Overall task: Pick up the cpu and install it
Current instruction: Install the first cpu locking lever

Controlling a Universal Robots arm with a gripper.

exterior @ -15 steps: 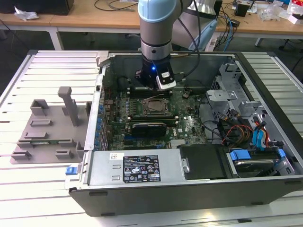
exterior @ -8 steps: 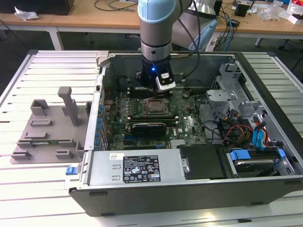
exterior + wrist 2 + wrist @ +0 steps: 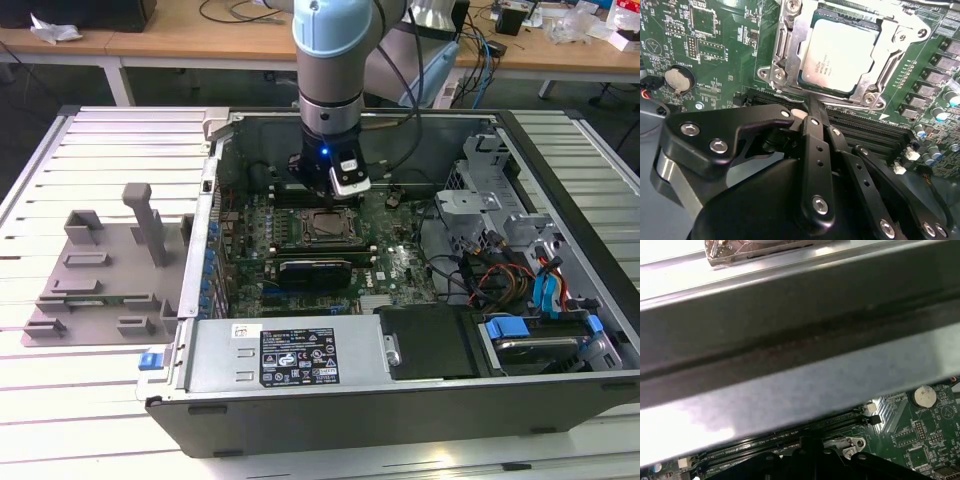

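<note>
The cpu (image 3: 840, 52), a flat square chip with a silver top, lies inside the open metal socket frame (image 3: 785, 60) on the green motherboard. In the exterior view the socket (image 3: 325, 226) sits in the middle of the open computer case. My gripper (image 3: 322, 192) hangs just behind it, on the arm reaching down into the case. In the second wrist view the gripper's black linkage (image 3: 810, 107) ends right at the edge of the socket frame, beside the cpu and not over it. Nothing shows held in it.
A grey plastic tray (image 3: 90, 280) with upright blocks lies on the slatted table at the exterior view's left. Inside the case are memory slots (image 3: 870, 132), a coin battery (image 3: 677, 80), the power supply (image 3: 290, 355), and drive bays with cables (image 3: 520, 270). A metal case wall (image 3: 800, 340) is close in the first wrist view.
</note>
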